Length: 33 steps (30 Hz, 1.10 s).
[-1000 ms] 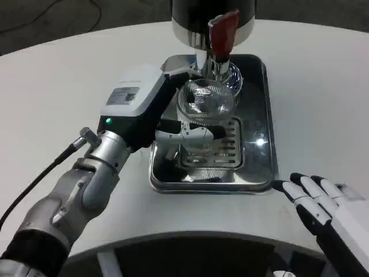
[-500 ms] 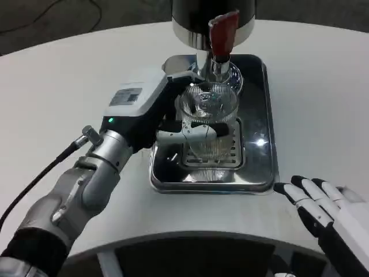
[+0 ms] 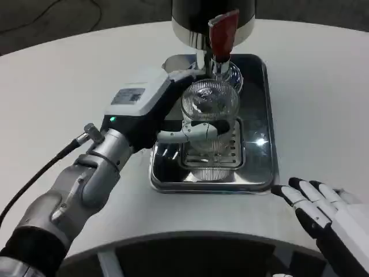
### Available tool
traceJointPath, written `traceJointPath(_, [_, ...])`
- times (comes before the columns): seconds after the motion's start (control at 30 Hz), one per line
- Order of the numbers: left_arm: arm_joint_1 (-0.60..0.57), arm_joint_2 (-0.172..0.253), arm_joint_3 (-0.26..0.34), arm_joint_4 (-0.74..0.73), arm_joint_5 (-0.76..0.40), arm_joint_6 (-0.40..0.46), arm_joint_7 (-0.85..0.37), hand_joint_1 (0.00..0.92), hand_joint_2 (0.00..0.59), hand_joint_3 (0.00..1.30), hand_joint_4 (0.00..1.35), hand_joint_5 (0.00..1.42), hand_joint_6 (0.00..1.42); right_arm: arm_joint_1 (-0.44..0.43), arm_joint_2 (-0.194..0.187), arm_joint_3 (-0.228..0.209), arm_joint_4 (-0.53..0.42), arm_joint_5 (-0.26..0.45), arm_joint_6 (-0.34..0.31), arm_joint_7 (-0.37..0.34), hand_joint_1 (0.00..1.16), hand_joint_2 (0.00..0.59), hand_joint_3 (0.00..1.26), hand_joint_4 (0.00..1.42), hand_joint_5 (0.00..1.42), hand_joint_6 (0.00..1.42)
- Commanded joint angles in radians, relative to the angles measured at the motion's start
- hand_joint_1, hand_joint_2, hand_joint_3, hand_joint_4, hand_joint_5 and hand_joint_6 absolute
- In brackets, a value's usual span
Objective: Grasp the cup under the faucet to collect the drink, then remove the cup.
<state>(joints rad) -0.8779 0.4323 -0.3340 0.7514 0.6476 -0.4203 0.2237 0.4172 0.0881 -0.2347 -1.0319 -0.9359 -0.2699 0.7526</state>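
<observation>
Now the left hand (image 3: 173, 107) is opening around the cup (image 3: 209, 124) under the faucet (image 3: 222, 43) at 12 o'clock. Filling looks imminent. The right hand (image 3: 323, 210) waits at 5 o'clock, fingers apart.

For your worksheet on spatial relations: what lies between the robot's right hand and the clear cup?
In the head view, the front rim of the metal drip tray and bare white table separate the right hand from the cup.

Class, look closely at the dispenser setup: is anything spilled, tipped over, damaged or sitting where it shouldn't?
Nothing stands out. The clear cup stands upright over the drip grate of the metal tray, below the faucet, being released by the left hand. No spill shows on the white table. The right hand rests apart, holding nothing.
</observation>
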Motion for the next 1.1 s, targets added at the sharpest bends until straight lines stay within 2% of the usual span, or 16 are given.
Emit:
traceJointPath(0.03, [0.006, 0.011, -0.007, -0.021, 0.007, -0.011, -0.015, 0.113, 0.094, 0.16, 0.11, 0.33, 0.47, -0.016, 0.047, -0.002, -0.015, 0.011, 0.016, 0.014, 0.38, 0.423, 0.09, 0.00, 0.00, 0.00])
traceJointPath(0.3, [0.013, 0.008, 0.000, -0.055, -0.008, -0.032, -0.026, 0.100, 0.092, 0.12, 0.09, 0.31, 0.45, -0.017, 0.039, -0.003, -0.015, 0.012, 0.027, 0.013, 0.38, 0.423, 0.10, 0.00, 0.00, 0.00])
traceJointPath(0.53, [0.047, 0.027, 0.028, -0.108, -0.028, -0.038, -0.032, 0.091, 0.093, 0.12, 0.09, 0.31, 0.44, -0.007, 0.039, 0.005, -0.015, 0.026, 0.022, 0.006, 0.38, 0.423, 0.10, 0.00, 0.00, 0.00])
traceJointPath(0.8, [0.144, 0.080, 0.094, -0.235, -0.066, -0.051, -0.052, 0.080, 0.095, 0.13, 0.09, 0.33, 0.45, 0.026, 0.057, 0.064, -0.015, 0.026, -0.015, -0.006, 0.38, 0.423, 0.10, 0.00, 0.00, 0.00])
traceJointPath(1.1, [0.255, 0.127, 0.179, -0.395, -0.126, -0.056, -0.099, 0.084, 0.100, 0.14, 0.10, 0.33, 0.45, 0.016, 0.063, 0.111, -0.015, -0.005, 0.001, -0.006, 0.38, 0.423, 0.10, 0.00, 0.00, 0.00])
